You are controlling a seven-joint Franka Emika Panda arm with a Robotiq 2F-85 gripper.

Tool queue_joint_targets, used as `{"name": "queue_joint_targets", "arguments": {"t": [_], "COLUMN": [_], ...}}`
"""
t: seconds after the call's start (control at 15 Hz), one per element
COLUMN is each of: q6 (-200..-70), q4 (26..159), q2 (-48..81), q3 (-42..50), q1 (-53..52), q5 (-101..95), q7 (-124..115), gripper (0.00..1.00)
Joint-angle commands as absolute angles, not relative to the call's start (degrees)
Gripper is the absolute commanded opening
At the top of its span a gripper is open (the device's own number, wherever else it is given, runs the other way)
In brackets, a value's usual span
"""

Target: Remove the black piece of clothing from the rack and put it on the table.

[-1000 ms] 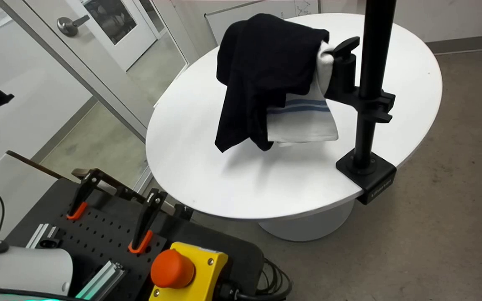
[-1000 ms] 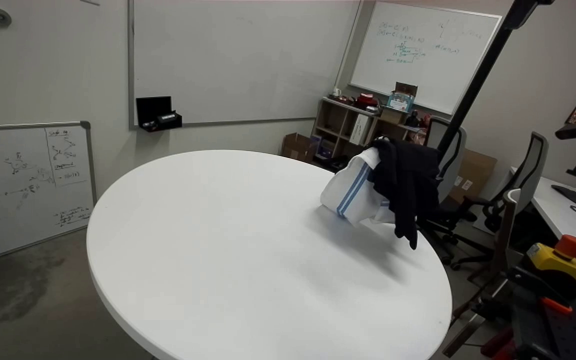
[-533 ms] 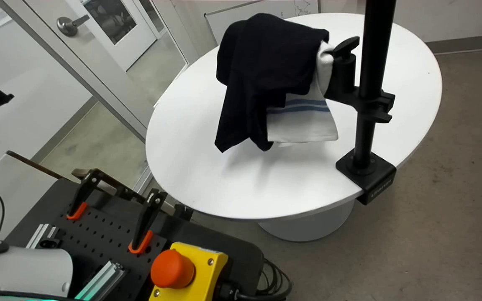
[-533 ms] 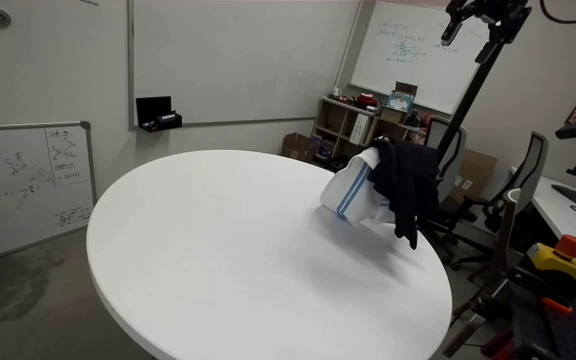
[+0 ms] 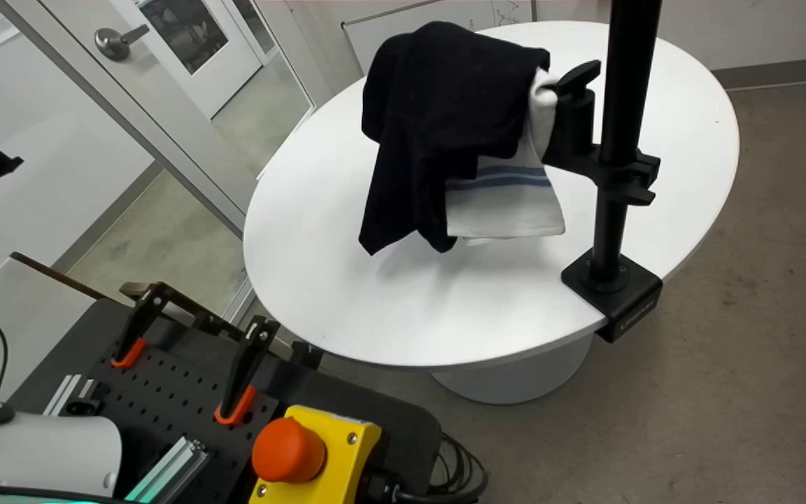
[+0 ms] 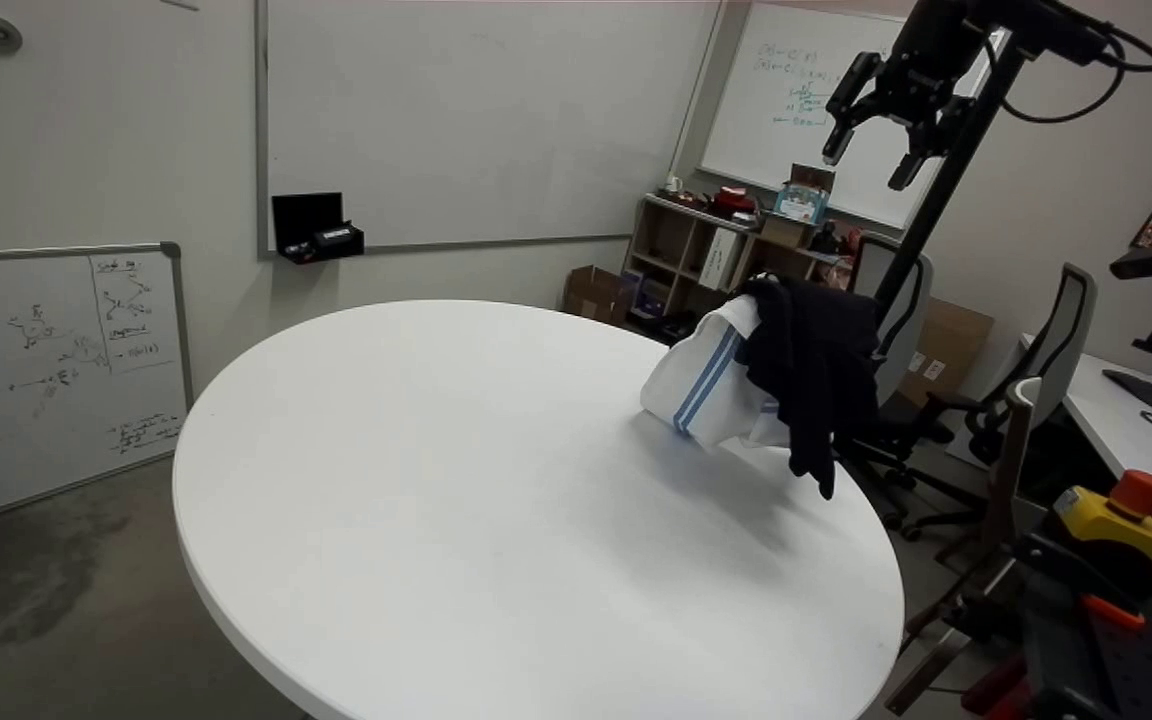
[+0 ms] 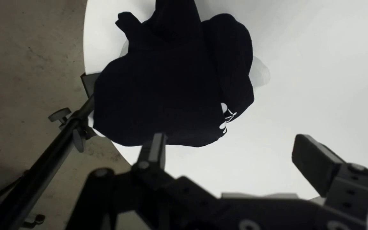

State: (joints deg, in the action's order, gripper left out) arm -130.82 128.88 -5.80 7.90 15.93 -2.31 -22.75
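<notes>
- The black garment (image 5: 445, 98) hangs limp and creased at the rack (image 5: 618, 164), near its upright post and over the round white table (image 5: 319, 294), longer ends drooping; whatever bears it is hidden under the folds.
- In the wrist view, a bit of white print (image 7: 224, 107) shows at one of its edges.
- The white towel with blue stripes (image 5: 508, 210) hangs against it, partly covered, on the side toward the post.
- The gripper (image 6: 869, 163) is released, its fingers (image 7: 318, 163) spread wide. In an exterior view it hangs higher than the garment and clear of it; in the wrist view the garment lies beyond the fingertips, mostly toward the picture's left, one finger overlapping its near edge in line of sight.
- The rack's base (image 5: 613, 294) sits on the table's rim; the cloths' shadow falls on the white top.
- Near the table, a dark cart (image 5: 354, 392) carries a yellow emergency-stop box (image 5: 347, 448) with an orange button (image 5: 287, 450), and two black clamps (image 5: 241, 364) with orange tips.
- Farther off, in an exterior view, stand whiteboards (image 6: 486, 120), a bookshelf (image 6: 666, 240) and office chairs (image 6: 1058, 330).
</notes>
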Motion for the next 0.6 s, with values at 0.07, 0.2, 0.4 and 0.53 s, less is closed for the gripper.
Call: {"name": "queue_joint_targets", "arguments": {"t": [0.07, 0.2, 0.4, 0.53], "q6": [-130.45, -130.44, -129.88, -129.33], "q4": [124.05, 122.85, 121.27, 120.59], "q2": [0.70, 2.89, 5.69, 7.32], "q3": [7.99, 8.05, 8.65, 9.11], "q1": [12.84, 11.84, 10.92, 10.66], "q5": [-3.08, -4.20, -5.51, -6.58], "q7": [-22.57, -23.02, -23.29, -23.47], "gripper": [1.00, 1.00, 1.00, 1.00]}}
